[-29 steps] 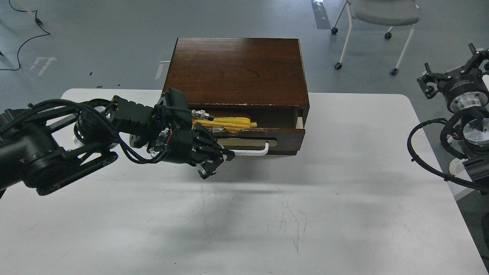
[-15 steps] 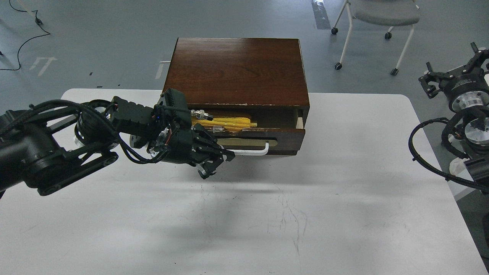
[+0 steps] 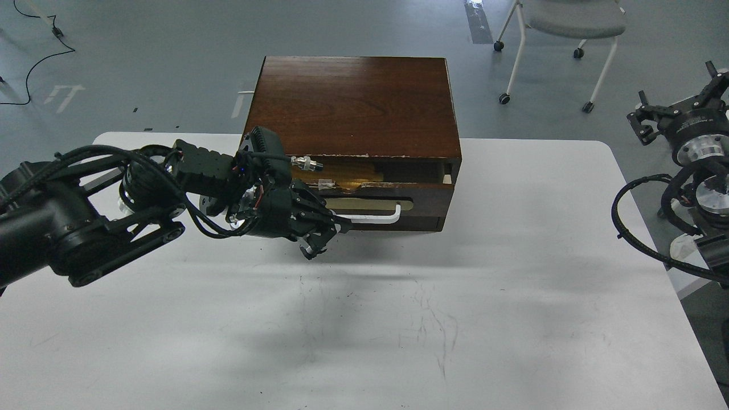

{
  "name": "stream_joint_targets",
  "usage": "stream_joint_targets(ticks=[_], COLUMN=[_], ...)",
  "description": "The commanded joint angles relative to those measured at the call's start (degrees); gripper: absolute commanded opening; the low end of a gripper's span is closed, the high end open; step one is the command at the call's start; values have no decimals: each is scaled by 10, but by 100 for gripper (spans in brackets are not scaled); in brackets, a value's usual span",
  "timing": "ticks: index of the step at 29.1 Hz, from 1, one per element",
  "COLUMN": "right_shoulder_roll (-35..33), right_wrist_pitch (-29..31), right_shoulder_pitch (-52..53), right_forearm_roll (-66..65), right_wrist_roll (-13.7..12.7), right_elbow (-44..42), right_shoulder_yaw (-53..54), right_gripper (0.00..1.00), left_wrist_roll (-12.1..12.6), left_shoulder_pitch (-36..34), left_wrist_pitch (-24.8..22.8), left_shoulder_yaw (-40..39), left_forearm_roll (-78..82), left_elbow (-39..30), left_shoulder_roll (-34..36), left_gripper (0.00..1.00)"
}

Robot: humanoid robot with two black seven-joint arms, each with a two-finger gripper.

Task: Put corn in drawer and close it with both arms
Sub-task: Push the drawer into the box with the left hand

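Observation:
The dark wooden cabinet [image 3: 353, 102] stands at the back of the white table [image 3: 512, 296]. Its drawer [image 3: 424, 199], with a white bar handle [image 3: 376, 218], is almost pushed in; only a narrow gap stays open at the top. The corn [image 3: 344, 172] shows as a dim yellow strip in that gap, mostly hidden. My left gripper [image 3: 324, 236] is open and empty, with its upper finger [image 3: 340, 225] against the drawer front at the handle's left end. My right gripper [image 3: 678, 111] is off the table's right side, far from the drawer, its fingers spread.
A grey wheeled chair [image 3: 569, 23] stands on the floor behind the table at the right. A black cable [image 3: 34, 62] lies on the floor at the back left. The table's right edge [image 3: 643, 228] lies between my right arm and the cabinet.
My left gripper moved forward and pushed the drawer a little way in, so the corn went from plainly visible to a thin strip. The right arm shifted slightly.

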Motion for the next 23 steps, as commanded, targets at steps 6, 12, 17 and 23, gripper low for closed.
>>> stream_joint_targets(ticks=[6, 12, 17, 23], right_shoulder_roll=[0, 0, 0, 0], right_wrist_pitch=[0, 0, 0, 0], right_shoulder_pitch=[-1, -1, -1, -1], right_forearm_roll=[0, 0, 0, 0], right_wrist_roll=[0, 0, 0, 1], right_elbow=[0, 0, 0, 0], right_shoulder_yaw=[0, 0, -1, 0], right_gripper=[100, 100, 100, 100], left_wrist_roll=[0, 0, 0, 0], left_shoulder_pitch=[-5, -6, -16, -25], left_wrist_pitch=[0, 0, 0, 0], left_shoulder_yaw=[-1, 0, -1, 0], left_forearm_roll=[0, 0, 0, 0], left_elbow=[22, 26, 38, 54], left_shoulder_roll=[-3, -2, -5, -18], left_gripper=[0, 0, 0, 0])
